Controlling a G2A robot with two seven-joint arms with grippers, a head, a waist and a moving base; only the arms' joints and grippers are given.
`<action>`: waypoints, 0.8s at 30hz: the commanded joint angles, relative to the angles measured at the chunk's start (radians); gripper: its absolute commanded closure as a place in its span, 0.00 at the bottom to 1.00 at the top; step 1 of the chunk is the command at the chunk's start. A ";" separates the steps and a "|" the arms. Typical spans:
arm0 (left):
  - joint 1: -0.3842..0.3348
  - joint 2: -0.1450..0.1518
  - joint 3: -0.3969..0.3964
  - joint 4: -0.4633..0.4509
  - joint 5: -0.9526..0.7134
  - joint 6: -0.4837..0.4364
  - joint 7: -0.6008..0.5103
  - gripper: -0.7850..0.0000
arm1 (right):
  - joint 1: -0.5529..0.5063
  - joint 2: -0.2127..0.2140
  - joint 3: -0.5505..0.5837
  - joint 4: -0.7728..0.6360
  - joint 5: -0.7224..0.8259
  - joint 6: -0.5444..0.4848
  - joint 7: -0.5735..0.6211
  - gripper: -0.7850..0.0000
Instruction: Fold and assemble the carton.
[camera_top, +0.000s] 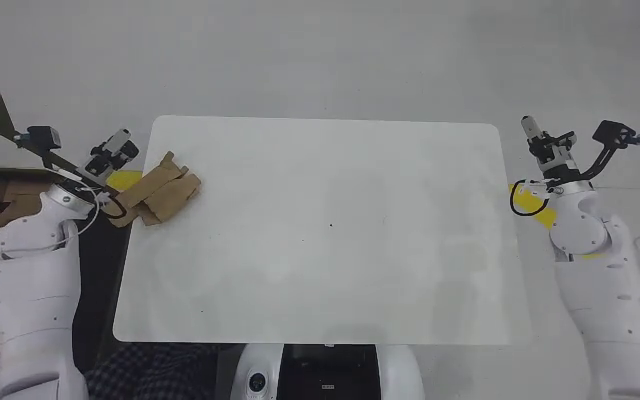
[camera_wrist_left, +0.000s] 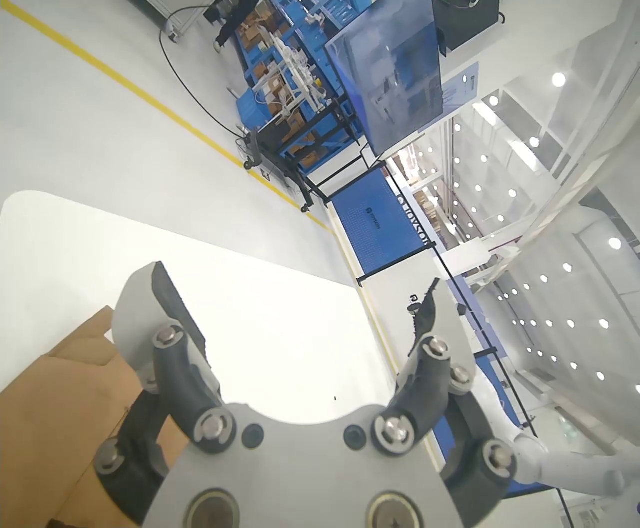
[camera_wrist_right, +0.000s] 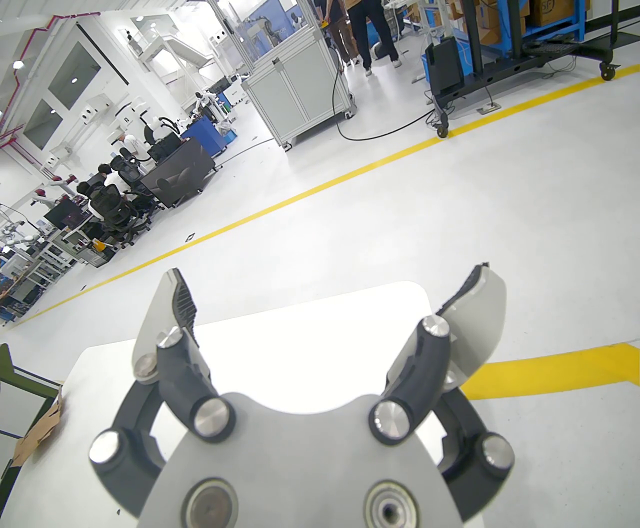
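Starting on the left: the left gripper (camera_top: 118, 146) sits just off the table's (camera_top: 330, 300) left edge, near the far corner. Its own wrist view shows the left gripper (camera_wrist_left: 295, 310) spread wide open with nothing between the fingers (camera_wrist_left: 160, 310), just bare white table (camera_wrist_left: 75, 250) behind them.

Right next to it is the carton (camera_top: 160, 190). It's plain brown cardboard that looks mostly flat, with flaps sticking out. It lies at the table's left edge toward the far corner, and one end seems to poke out past the edge. From the left wrist the carton (camera_wrist_left: 60, 400) shows up beside and partly behind one finger. I honestly can't tell if the finger is touching it, but it's definitely not gripped.

Over on the right, the right gripper (camera_top: 536, 130) is parked off the table's right edge near the far corner, well away from the carton. In its wrist view the right gripper (camera_wrist_right: 325, 300) is also splayed open and holding nothing. You can see the table (camera_wrist_right: 300, 350) stretching away past it, with a bit of the carton (camera_wrist_right: 37, 435) at the far side. There's a yellow floor stripe (camera_wrist_right: 550, 370) beside that gripper too.
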 joint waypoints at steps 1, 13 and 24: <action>0.000 0.000 0.000 0.000 0.001 0.001 0.002 0.00 | 0.000 0.000 0.000 0.000 0.000 0.000 0.000 0.00; 0.000 0.000 0.000 0.000 0.001 0.001 0.002 0.00 | 0.000 0.000 0.000 0.000 0.000 0.000 0.000 0.00; 0.095 0.012 -0.082 -0.014 0.047 0.000 0.106 0.00 | 0.000 0.000 0.000 0.000 0.000 0.000 0.000 0.00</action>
